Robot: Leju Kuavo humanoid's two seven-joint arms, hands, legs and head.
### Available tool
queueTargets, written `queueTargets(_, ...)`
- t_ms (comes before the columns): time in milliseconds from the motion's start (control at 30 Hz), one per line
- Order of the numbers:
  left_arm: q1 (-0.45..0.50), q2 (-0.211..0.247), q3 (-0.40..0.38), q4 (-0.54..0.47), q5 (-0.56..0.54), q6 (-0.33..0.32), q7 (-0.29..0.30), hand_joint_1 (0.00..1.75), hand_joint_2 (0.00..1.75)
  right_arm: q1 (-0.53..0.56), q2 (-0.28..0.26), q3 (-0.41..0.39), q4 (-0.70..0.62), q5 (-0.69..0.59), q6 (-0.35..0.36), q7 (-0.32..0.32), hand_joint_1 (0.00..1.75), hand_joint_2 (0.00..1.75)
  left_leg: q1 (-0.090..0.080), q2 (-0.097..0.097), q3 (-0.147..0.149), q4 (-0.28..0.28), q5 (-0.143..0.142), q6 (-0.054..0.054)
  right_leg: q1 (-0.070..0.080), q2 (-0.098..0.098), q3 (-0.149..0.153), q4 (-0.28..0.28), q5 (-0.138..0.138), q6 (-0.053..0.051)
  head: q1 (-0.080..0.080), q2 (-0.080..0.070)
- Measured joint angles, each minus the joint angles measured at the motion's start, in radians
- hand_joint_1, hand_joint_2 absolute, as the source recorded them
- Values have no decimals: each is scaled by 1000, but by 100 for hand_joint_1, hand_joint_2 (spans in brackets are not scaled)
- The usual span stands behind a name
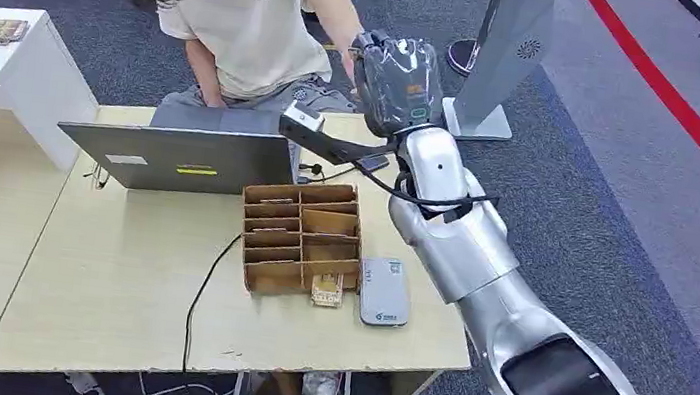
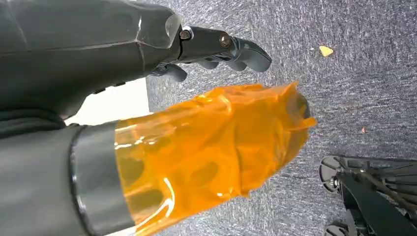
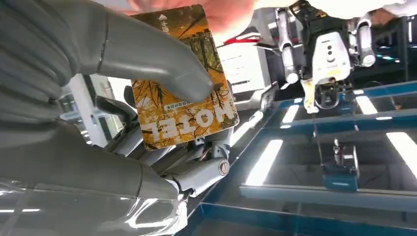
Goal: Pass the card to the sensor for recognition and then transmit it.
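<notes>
My right hand (image 1: 399, 81) is raised beyond the table's far edge, up at the hand of a person (image 1: 248, 14) seated behind the laptop. Seen from the right wrist, the thumb (image 3: 147, 64) and fingers of my right hand (image 3: 74, 98) pinch an orange card (image 3: 196, 118) printed HOTEL. The person's fingers (image 3: 216, 12) touch the card's far end. The grey card sensor (image 1: 385, 291) lies flat on the table beside a cardboard sorting box (image 1: 301, 237). My left hand (image 2: 98, 59) hangs over carpet with its fingers apart, its thumb wrapped in orange film, and holds nothing.
An open laptop (image 1: 179, 158) stands on the wooden table (image 1: 112, 299) behind the box, and a black cable (image 1: 204, 290) runs to the front edge. Another card (image 1: 326, 290) lies in front of the box. A white cabinet (image 1: 0, 64) stands left, a grey pedestal (image 1: 499, 55) right.
</notes>
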Motion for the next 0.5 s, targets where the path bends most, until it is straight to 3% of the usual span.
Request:
queueTargets(200,0,0,-6,0,-1,0,6,0,0,-6,23,-13,48,35,-3,14,173,175,0,0,0,0,0,0,0,0,0,0,0,0,0,0)
queueTargets(233,0,0,-6,0,-1,0,6,0,0,-7,25,-13,55,46,-3,12,152,175,0,0,0,0,0,0,0,0,0,0,0,0,0,0)
queueTargets(267,-1,0,-7,0,-1,0,6,0,0,-8,27,-13,62,59,-3,10,152,175,0,0,0,0,0,0,0,0,0,0,0,0,0,0)
queueTargets(300,-1,0,-7,0,0,0,6,0,0,-8,28,-13,69,71,-2,8,23,175,0,0,0,0,0,0,0,0,0,0,0,0,0,0)
queueTargets(333,-1,0,-7,0,0,0,6,0,0,-8,30,-13,75,84,-1,6,0,175,0,0,0,0,0,0,0,0,0,0,0,0,0,0)
queueTargets(500,-1,0,-7,0,1,-3,6,0,0,-8,31,-6,114,129,7,5,0,175,0,0,0,0,0,0,0,0,0,0,0,0,0,0)
